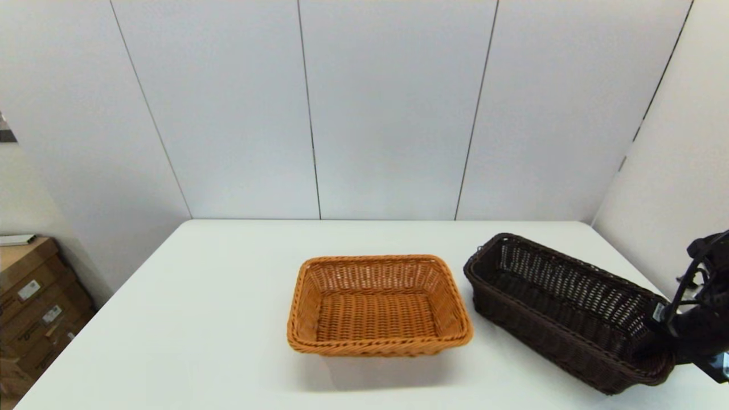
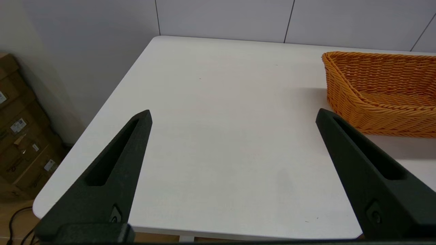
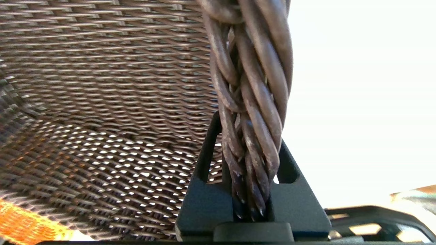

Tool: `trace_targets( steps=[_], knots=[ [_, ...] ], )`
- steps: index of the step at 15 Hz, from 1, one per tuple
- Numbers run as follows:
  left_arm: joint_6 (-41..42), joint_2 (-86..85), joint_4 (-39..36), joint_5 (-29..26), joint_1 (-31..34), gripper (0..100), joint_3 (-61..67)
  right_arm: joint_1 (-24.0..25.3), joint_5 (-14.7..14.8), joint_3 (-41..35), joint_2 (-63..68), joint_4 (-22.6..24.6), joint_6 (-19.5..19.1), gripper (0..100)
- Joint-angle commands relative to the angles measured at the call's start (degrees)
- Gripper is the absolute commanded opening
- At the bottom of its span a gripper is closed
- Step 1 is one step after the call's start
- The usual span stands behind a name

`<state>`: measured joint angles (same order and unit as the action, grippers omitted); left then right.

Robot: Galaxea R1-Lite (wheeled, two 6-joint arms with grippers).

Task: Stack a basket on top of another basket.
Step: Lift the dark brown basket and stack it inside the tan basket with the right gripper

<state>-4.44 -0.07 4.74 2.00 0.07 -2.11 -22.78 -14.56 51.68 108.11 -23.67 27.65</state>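
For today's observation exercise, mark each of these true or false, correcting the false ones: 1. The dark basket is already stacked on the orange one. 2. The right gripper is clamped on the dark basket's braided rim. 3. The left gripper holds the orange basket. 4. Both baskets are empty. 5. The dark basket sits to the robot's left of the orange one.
1. False. The dark brown basket stands beside the orange basket on the white table, a gap between them.
2. True. The right gripper is shut on that rim.
3. False. The left gripper is open over bare table, holding nothing.
4. True.
5. False. It sits to the robot's right.
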Motion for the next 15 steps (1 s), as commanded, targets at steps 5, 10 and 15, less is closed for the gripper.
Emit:
trace_targets(
  steps=[5, 10, 15],
  knots=[
    [0.0, 0.0, 0.0, 0.0, 0.0, 100, 0.0, -5.6, -7.0, -4.0, -6.0, 9.6, 1.1, 0],
    [0.0, 0.0, 0.0, 0.0, 0.0, 100, 0.0, -10.4, -20.3, -3.1, -10.2, 5.3, 1.0, 0],
    [0.0, 0.0, 0.0, 0.0, 0.0, 100, 0.0, -1.8, -22.6, 6.9, -18.5, -11.7, 0.5, 0]
  ],
)
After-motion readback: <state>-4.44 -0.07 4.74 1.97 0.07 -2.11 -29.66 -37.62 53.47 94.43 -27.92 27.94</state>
